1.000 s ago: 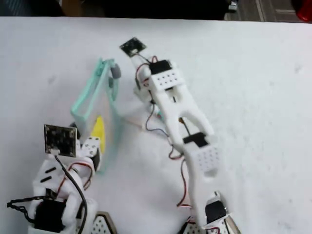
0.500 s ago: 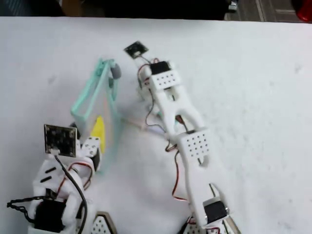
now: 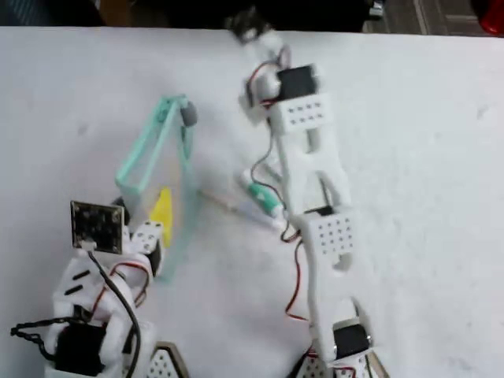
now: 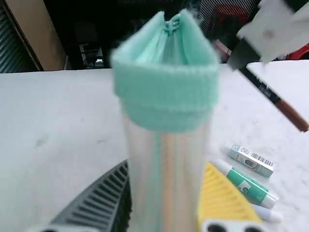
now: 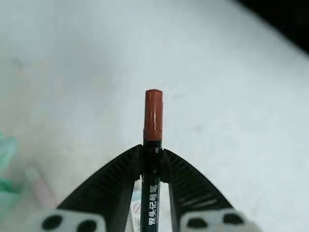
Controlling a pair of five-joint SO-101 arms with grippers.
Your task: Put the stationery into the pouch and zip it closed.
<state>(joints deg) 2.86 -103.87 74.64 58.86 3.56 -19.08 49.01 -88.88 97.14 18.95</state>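
A clear pouch [image 3: 153, 153] with mint-green edges stands on its side at the table's left. My left gripper [image 3: 157, 220] is shut on its near end, the pouch [image 4: 164, 96] pinched between a grey finger [image 4: 104, 203] and a yellow finger [image 4: 222, 200]. My right gripper [image 5: 152, 152] is shut on a black pen with a brown cap [image 5: 153, 116]. It hovers near the table's far edge [image 3: 252, 39], beyond and to the right of the pouch. The pen [image 4: 273, 96] hangs in the air past the pouch's zip end.
A green-and-white marker [image 3: 264, 198] and a thin pale stick [image 3: 216, 197] lie on the table between the pouch and the right arm. A small boxed eraser [image 4: 251, 159] lies beside the marker [image 4: 244, 182]. The right half of the white table is bare.
The right arm swung from beside the pouch toward the far edge, carrying the pen and uncovering the marker on the table. The left arm and pouch stayed put.
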